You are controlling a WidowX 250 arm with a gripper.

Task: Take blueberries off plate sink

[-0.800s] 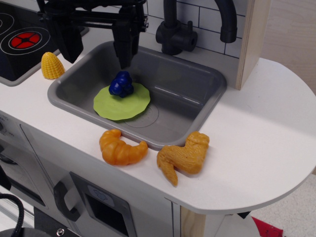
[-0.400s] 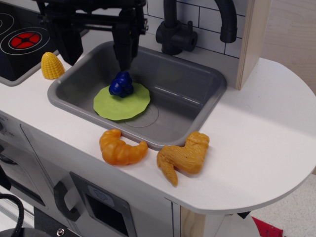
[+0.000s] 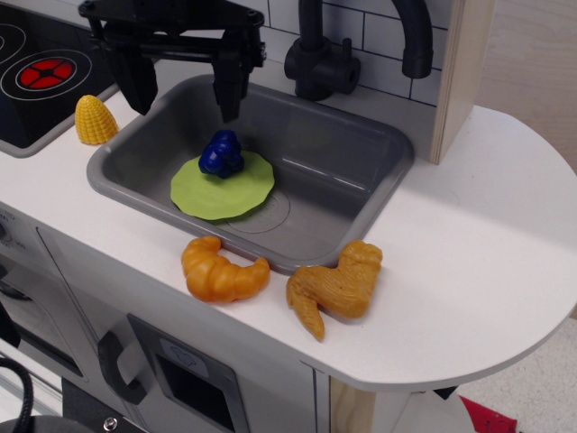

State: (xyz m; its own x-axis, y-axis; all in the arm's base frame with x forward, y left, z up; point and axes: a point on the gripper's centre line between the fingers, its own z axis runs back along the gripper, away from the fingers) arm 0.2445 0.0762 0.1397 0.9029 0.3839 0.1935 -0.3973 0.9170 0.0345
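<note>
The dark-blue blueberries (image 3: 221, 153) sit on the back left part of the lime-green plate (image 3: 225, 188), which lies on the floor of the grey sink (image 3: 334, 167). My black gripper (image 3: 185, 104) hangs open above the sink's left back corner. Its right finger points down just above and behind the blueberries, its left finger is over the sink's left rim. It holds nothing.
A yellow corn piece (image 3: 94, 120) stands left of the sink beside the black stove top (image 3: 41, 77). An orange croissant (image 3: 221, 271) and a fried chicken piece (image 3: 338, 287) lie on the white counter in front of the sink. A black faucet (image 3: 325, 54) stands behind.
The gripper has come down a little and shifted slightly; its fingers stand wide apart above the blueberries. The blueberries and plate have not moved.
</note>
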